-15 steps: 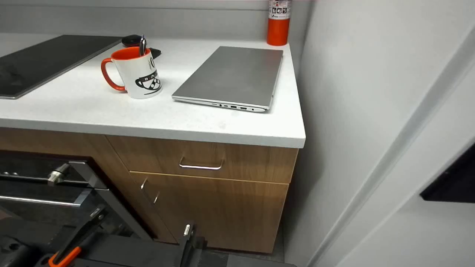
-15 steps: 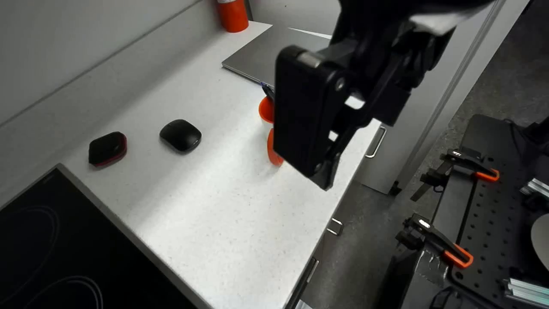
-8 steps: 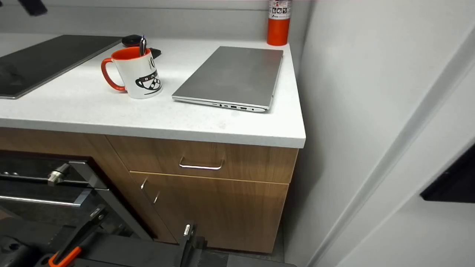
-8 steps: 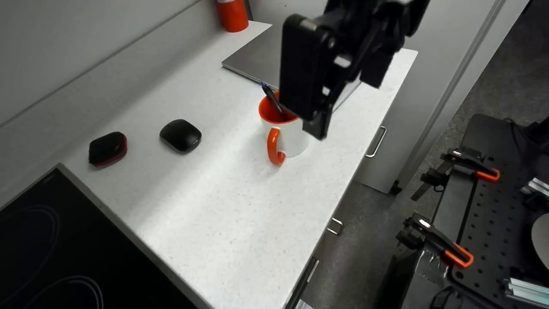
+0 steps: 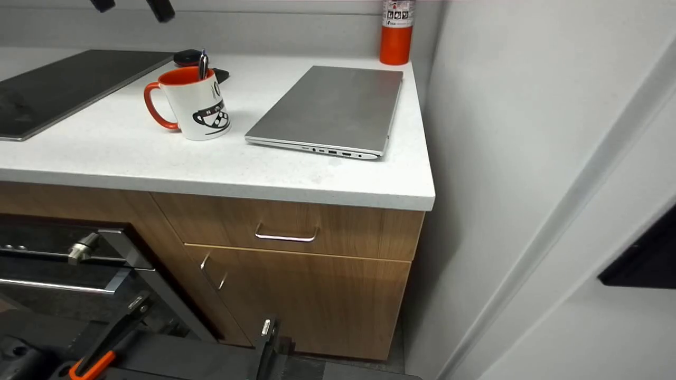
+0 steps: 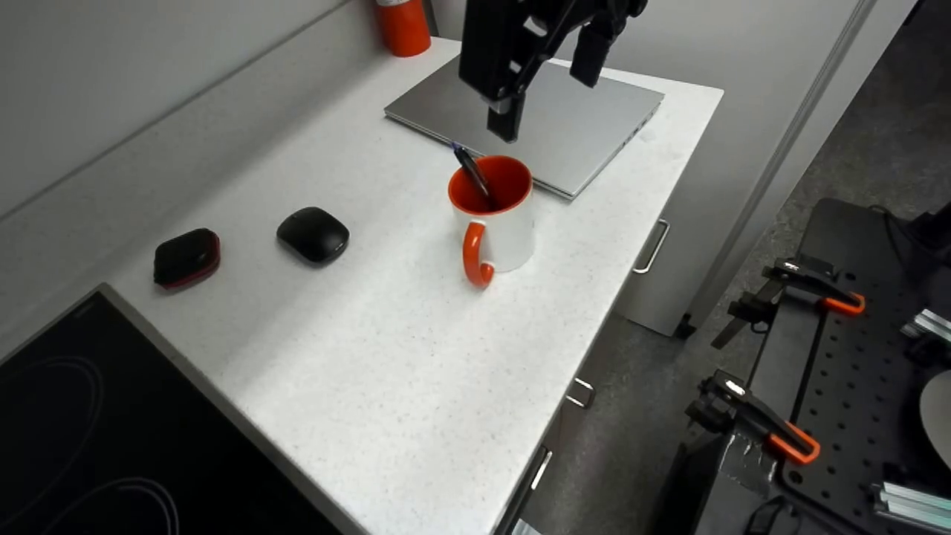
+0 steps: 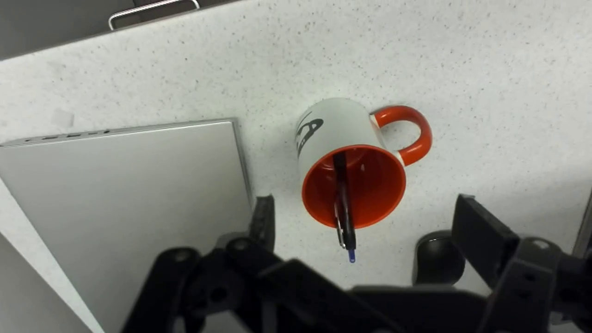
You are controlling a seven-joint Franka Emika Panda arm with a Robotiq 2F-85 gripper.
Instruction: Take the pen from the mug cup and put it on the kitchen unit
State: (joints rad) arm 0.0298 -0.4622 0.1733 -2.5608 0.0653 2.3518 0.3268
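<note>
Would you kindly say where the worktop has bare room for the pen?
The worktop is barest between the mug, hob, mouse and front edge; a smaller bare strip lies between laptop and that edge. It is crowded between mug and laptop: a narrow gap.

I'm facing the kitchen unit (image 5: 296, 177), a flat white speckled top over closed brown wood-grain fronts with slim silver handles. Upright on it, nearer the front edge than the back and well apart from the front right corner, stands a white cylindrical mug cup (image 5: 190, 107) with red rim, red inside, red looped handle and dark printed graphic. Its handle points away from the right edge. Inside, a slim black pen (image 7: 343, 199) with silver clip leans towards the back edge, blue tip above the rim.
</note>
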